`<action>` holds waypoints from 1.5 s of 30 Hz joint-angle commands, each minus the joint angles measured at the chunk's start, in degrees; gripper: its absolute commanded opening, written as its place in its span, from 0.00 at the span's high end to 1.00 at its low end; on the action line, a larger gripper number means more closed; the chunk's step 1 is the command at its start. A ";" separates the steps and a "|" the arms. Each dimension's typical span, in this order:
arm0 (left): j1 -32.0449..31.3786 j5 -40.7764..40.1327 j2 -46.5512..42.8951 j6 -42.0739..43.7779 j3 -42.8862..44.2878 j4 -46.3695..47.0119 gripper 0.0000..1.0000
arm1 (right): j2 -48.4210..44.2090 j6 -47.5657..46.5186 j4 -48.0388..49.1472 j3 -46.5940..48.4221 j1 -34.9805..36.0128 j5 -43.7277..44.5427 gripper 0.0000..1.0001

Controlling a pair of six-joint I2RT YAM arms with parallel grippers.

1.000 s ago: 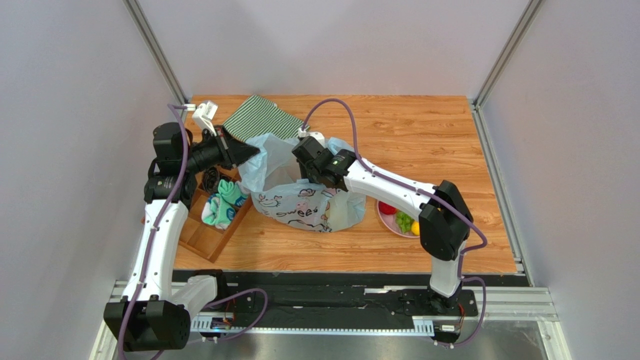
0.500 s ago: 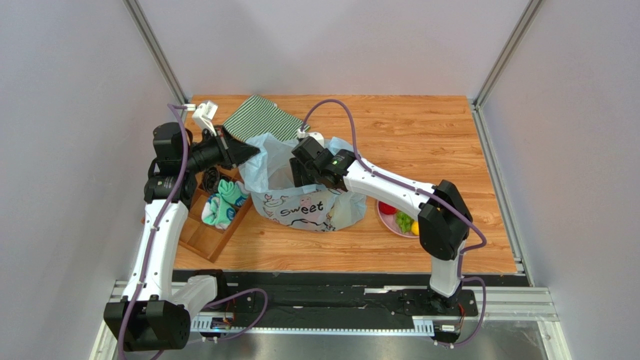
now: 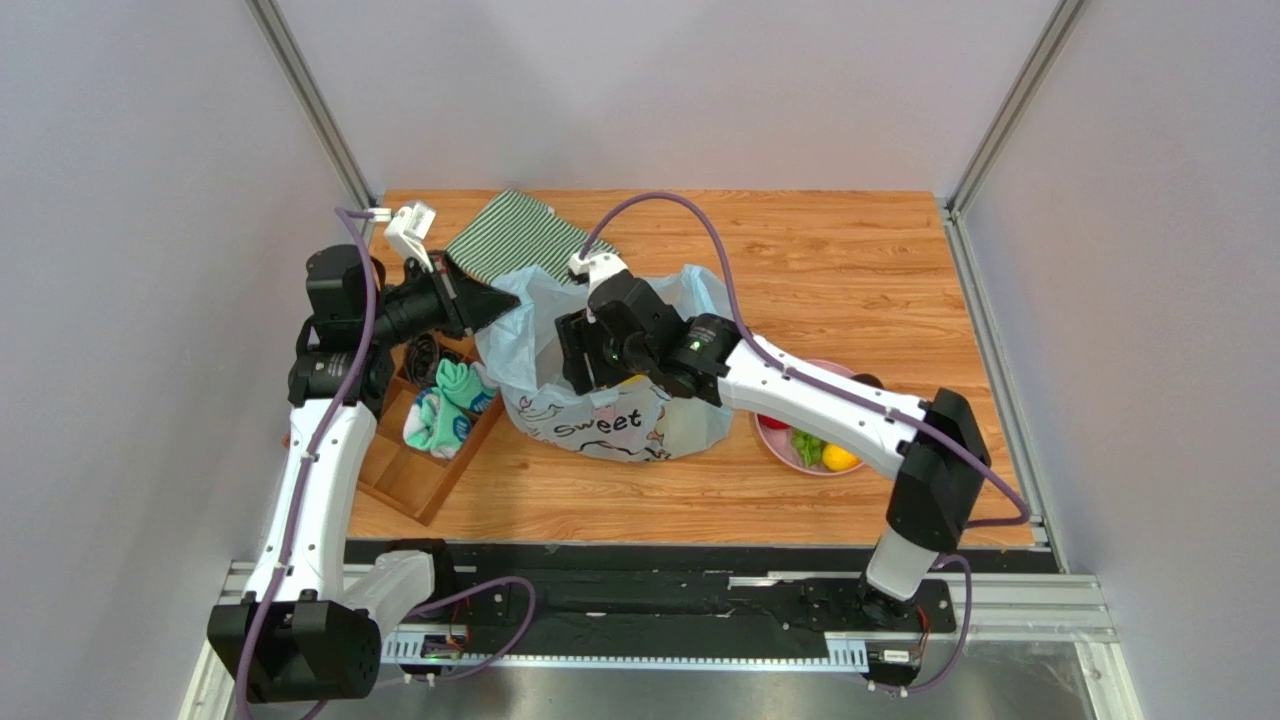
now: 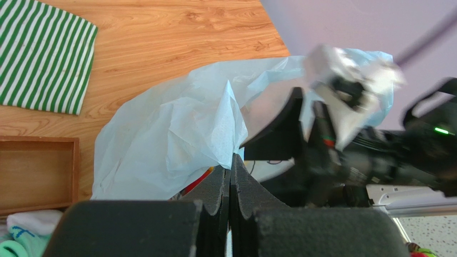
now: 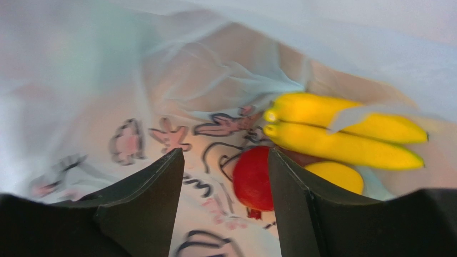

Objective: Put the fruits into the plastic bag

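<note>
Your left claw (image 4: 230,166) is clamped on the rim of the plastic bag (image 4: 161,134) at 10 o'clock, holding the mouth up. Your right claw (image 5: 225,160), standing apart and empty, is inside over the banana (image 5: 343,134) and red apple (image 5: 252,179); it moved toward 9 o'clock since a second ago. Free desk (image 3: 842,270) lies at 2 o'clock.

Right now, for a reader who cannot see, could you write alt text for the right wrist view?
The right gripper, jaws open, hangs inside the plastic bag. Beyond it lie yellow bananas, a red apple and another yellow fruit on the printed plastic.
</note>
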 commanded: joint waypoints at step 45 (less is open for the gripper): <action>0.42 1.23 0.01 -0.89 -0.64 2.25 1.00 | -31.57 0.13 -4.23 -25.97 -36.15 4.58 0.28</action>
